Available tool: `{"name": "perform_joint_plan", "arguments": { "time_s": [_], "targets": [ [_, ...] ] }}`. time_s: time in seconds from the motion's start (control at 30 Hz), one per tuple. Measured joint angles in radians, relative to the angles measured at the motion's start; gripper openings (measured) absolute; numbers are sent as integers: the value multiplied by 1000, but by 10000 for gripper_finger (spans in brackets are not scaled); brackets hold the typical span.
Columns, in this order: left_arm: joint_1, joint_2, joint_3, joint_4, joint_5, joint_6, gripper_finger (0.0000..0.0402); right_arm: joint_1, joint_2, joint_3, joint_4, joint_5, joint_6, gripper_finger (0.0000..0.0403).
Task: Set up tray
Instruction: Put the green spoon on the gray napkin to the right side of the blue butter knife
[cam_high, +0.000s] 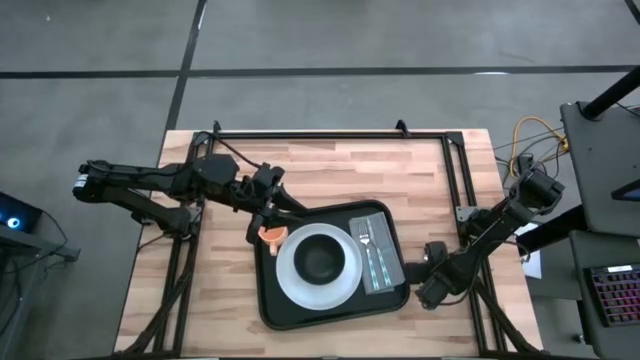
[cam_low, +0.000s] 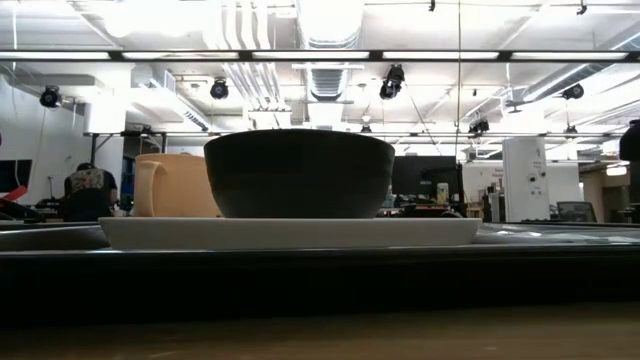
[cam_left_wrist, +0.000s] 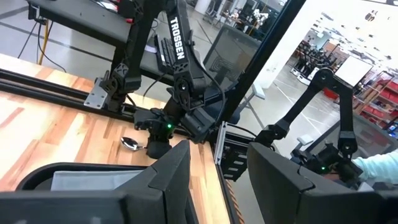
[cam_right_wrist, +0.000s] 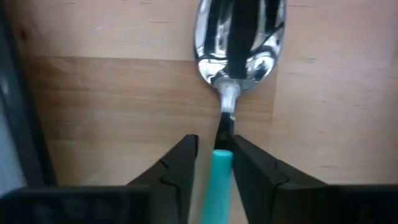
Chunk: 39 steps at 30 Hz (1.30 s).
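Observation:
The black tray (cam_high: 300, 312) lies mid-table and carries a white plate (cam_high: 292, 280) with a dark bowl (cam_high: 320, 260). On its right part a grey napkin (cam_high: 388, 232) holds a fork and a knife. An orange mug (cam_high: 272, 237) stands at the tray's far left corner. It also shows in the low view (cam_low: 175, 185), behind the bowl (cam_low: 298, 172). My left gripper (cam_high: 262, 222) hovers part open high above the table, with nothing between its fingers (cam_left_wrist: 168, 180). My right gripper (cam_high: 420, 268) is closing on a teal-handled spoon (cam_right_wrist: 239, 43) just off the tray's right rim. My right gripper has the spoon's teal handle (cam_right_wrist: 219, 163) between its two fingers, close to the metal neck. The fingers come from the table's right side, pointing almost straight down, and the spoon lies flat at their tips. Its bowl (cam_left_wrist: 130, 143) lies on the bare wood beside the tray.
A black metal frame (cam_high: 330, 135) runs along the table's far edge and both sides. Bare wood lies between the tray and the far edge, and to the tray's left. Cables and equipment stand off the table on the right.

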Motion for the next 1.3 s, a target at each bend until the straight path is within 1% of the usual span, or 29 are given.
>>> {"name": "perform_joint_plan", "arguments": {
  "time_s": [0.13,0.2,0.3,0.43,0.6,0.7,0.8,0.83,0.93,1.0,1.13,1.3],
  "targets": [
    [0,0,0,0,0,0,141,-2,-6,0,7,3,-18,40],
    [0,0,0,0,0,0,141,-1,-15,-1,7,3,-26,23],
    [0,0,0,0,1,0,141,-3,-27,15,-28,0,-40,22],
    [0,0,0,-1,1,1,141,-13,-57,76,-108,6,-50,22],
    [0,0,0,-1,1,16,141,-74,-87,176,-127,147,-106,22],
    [0,0,0,0,1,17,141,-159,-85,247,-174,198,-230,22],
    [0,0,0,0,1,18,141,-280,-69,290,-210,198,-408,22],
    [0,0,0,0,1,18,141,-326,-63,295,-197,193,-472,21],
    [0,0,-1,0,1,18,141,-451,-43,296,-82,185,-675,19],
    [0,0,-1,0,1,18,141,-514,-20,276,-25,148,-762,19],
    [0,0,-1,0,1,18,141,-564,20,259,-12,96,-853,19],
    [0,0,-2,-1,1,18,141,-570,40,251,40,82,-872,19]
  ]
}}
